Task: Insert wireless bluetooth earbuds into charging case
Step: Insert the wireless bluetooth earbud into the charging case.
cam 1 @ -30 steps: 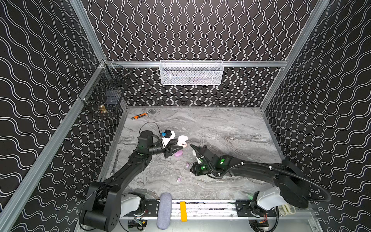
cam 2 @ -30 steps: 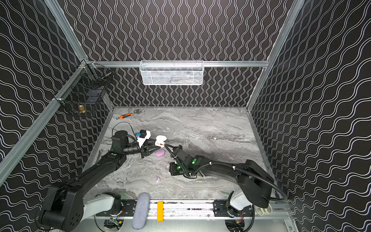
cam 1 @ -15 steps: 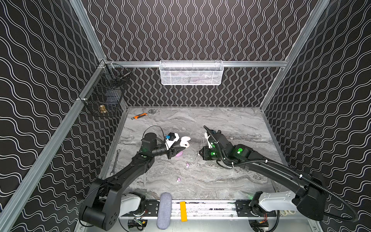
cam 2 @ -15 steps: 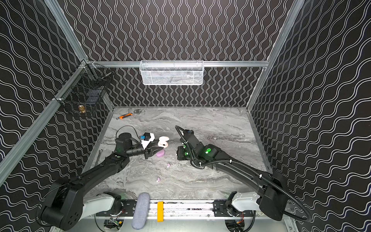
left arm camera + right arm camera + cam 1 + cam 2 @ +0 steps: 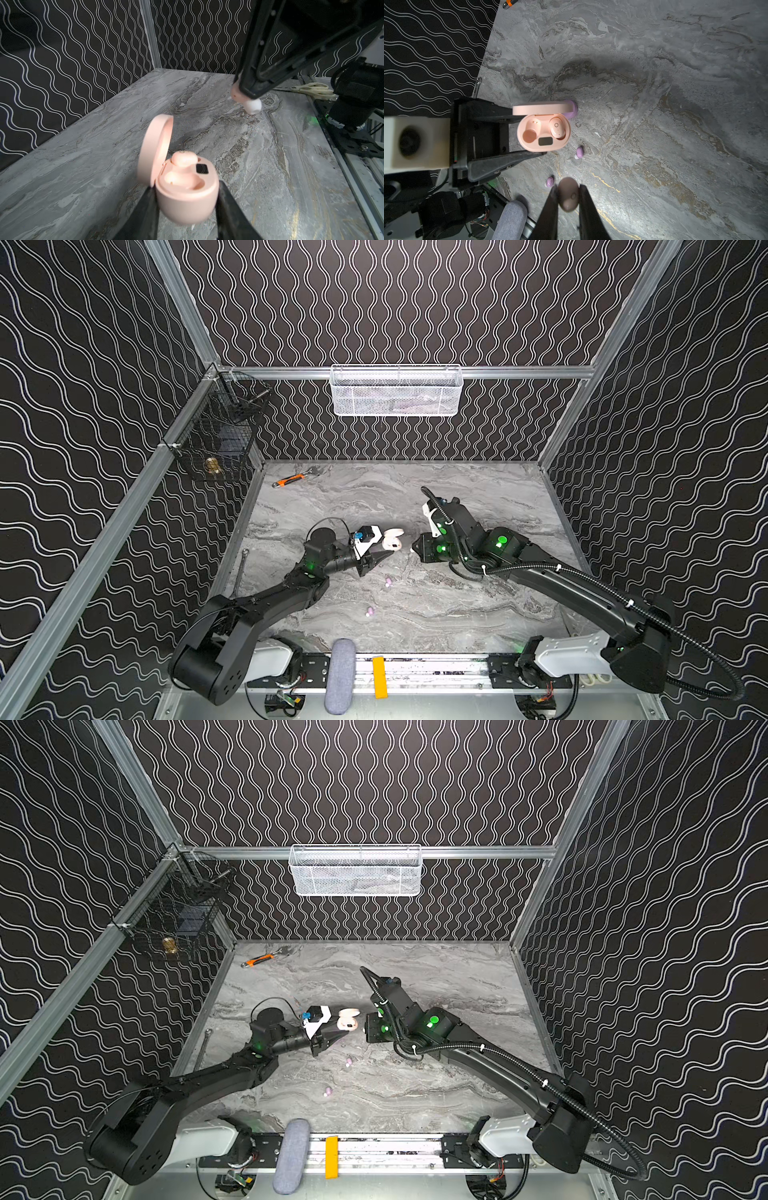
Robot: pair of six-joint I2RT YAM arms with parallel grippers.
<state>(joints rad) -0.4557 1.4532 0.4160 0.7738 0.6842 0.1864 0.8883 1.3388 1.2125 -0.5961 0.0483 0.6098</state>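
Grey marbled tabletop (image 5: pixel 478 614) covers the floor of the enclosure, and every place below is given from the pink charging case (image 5: pixel 185 199) near its middle.

Reaching in from the robot's left of the case, the left gripper (image 5: pixel 384 554) is clamped on the case's lower shell, with one black finger pressed against each side. From the opposite side of the case comes the right gripper (image 5: pixel 566 191). Its tips are pinched on a pale pink earbud (image 5: pixel 568 196), which hangs above the table close beside the case without touching it.

Far behind the case, a white mesh basket (image 5: pixel 395 391) hangs on the back wall. A black wire basket (image 5: pixel 220 435) hangs behind the case and to its left.

An orange-handled tool (image 5: pixel 291 480) lies on the table well behind the case, toward the left wall.

The case is open, with its lid (image 5: pixel 542 109) standing up on the hinge. A lilac rounded thing (image 5: pixel 572 109) shows just behind the lid, mostly hidden.

Inside the case, one well holds a seated earbud (image 5: pixel 557 129), and the well beside it (image 5: pixel 529 133) shows its bare floor.

Two lilac earbuds lie loose on the table between the case and the robot's base, one nearer the case (image 5: pixel 388 583) and one further off (image 5: pixel 369 610), apart from each other.
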